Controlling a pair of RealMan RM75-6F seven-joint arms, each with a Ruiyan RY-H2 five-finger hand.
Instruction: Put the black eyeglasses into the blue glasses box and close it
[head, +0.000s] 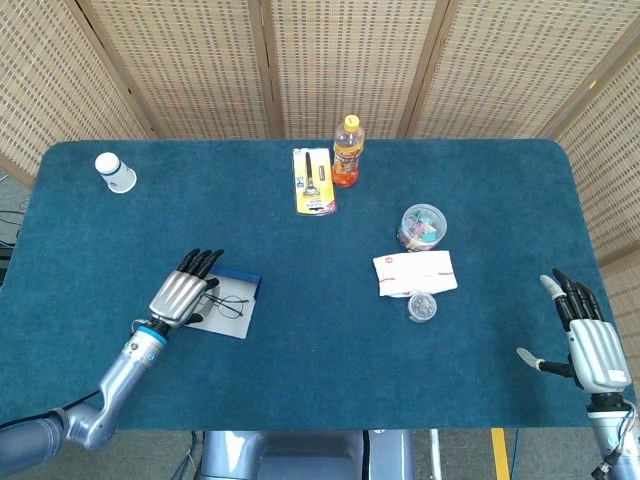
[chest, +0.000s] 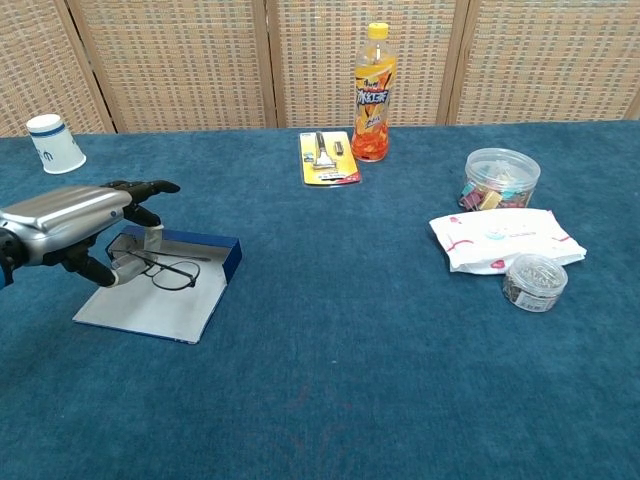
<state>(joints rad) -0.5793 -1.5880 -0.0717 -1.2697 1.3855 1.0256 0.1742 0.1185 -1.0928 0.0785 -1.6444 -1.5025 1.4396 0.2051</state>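
Note:
The blue glasses box (head: 241, 277) (chest: 219, 247) lies open at the front left of the table, its grey lid (chest: 145, 308) flat toward me. Black eyeglasses (head: 233, 305) (chest: 172, 271) hang low over the open box, lenses to the right. My left hand (head: 180, 294) (chest: 68, 219) hovers over the box's left side, palm down, and pinches the glasses at their left end between thumb and a finger. Whether the glasses touch the box I cannot tell. My right hand (head: 591, 345) is open at the table's front right edge, shown only in the head view.
A white cup (head: 116, 172) (chest: 56, 143) stands at the far left. An orange bottle (head: 347, 152) (chest: 373, 94) and a yellow card pack (head: 314, 181) (chest: 328, 158) sit at the back middle. A plastic jar (head: 421, 227) (chest: 500, 179), a tissue pack (head: 415, 272) (chest: 505, 238) and a small round tub (head: 422, 306) (chest: 535, 281) are at right.

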